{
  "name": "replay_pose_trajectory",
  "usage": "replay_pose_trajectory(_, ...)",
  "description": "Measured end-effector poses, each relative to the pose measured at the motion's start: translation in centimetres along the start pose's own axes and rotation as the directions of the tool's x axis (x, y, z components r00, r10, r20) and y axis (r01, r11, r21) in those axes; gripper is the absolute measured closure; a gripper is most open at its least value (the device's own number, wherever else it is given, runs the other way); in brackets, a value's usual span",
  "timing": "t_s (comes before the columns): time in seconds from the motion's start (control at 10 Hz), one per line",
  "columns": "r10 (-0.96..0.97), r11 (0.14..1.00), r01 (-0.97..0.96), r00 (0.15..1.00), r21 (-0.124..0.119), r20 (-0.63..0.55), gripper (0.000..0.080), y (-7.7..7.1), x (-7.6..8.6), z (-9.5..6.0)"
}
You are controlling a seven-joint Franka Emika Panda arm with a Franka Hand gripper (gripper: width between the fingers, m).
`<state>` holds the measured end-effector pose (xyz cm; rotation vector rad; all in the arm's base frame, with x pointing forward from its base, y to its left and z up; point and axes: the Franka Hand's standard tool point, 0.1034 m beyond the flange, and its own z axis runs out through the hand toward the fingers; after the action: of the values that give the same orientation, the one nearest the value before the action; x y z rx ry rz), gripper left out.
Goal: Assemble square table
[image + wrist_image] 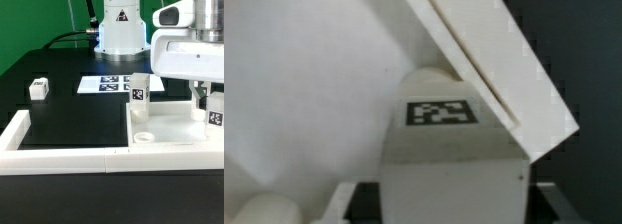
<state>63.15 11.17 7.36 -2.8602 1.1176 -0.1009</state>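
The square table slab (170, 124) lies at the exterior view's right, inside the fence. One white tagged leg (138, 92) stands upright at the slab's far corner. A second leg (214, 112) stands at the slab's right side, under my gripper (208, 100). In the wrist view this leg (446, 140) stands between my fingers (345, 200), its tag facing the camera, over the white slab (295, 90). The jaws are closed against its sides. A third leg (39, 89) lies alone on the black table at the left. An empty round socket (144, 137) shows at the slab's near corner.
Long white fence bars (60, 156) run along the front and the left side. The marker board (108, 84) lies flat behind the slab, in front of the robot base (118, 30). The slab's raised rim (491, 70) runs beside the held leg.
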Motion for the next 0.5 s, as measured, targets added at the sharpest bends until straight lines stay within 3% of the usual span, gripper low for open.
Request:
replay_pose_trajectory(0.3,0.383,0.924,-0.383,0.923,0.010,0.028,0.0511,0.30,0.19,0.03)
replay_pose_trajectory(0.5,0.629,0.776,-0.631,0.775,0.018,0.066,0.0509,0.44,-0.10,0.08)
